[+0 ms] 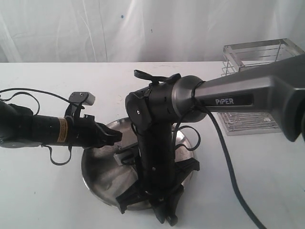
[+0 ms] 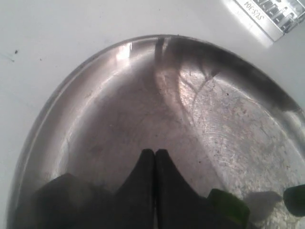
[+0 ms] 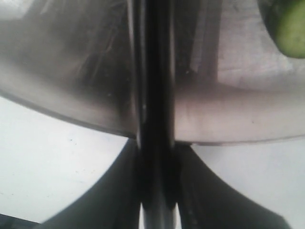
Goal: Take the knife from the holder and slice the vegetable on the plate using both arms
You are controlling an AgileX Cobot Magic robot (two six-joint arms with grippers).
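Black fingers (image 2: 143,179) of the left gripper (image 2: 155,152) press together, empty, over the steel plate (image 2: 95,119) beside a cucumber piece (image 2: 228,204). Our right gripper (image 3: 157,147) pinches the knife (image 3: 156,71) across the plate's rim. We read PiPER on the grey link (image 1: 238,95).

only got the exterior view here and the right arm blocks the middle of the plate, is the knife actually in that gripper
Observer: Yes. The right wrist view shows the right gripper shut on the knife, which crosses the plate rim.
Operator: any vegetable cut yet
Observer: That same view shows a vegetable piece with a pale green cut face lying on the plate, off to one side of the knife.
Operator: is the left gripper holding anything
Observer: No. In the left wrist view the left gripper is shut, tips together with nothing between them. A green piece lies beside it.
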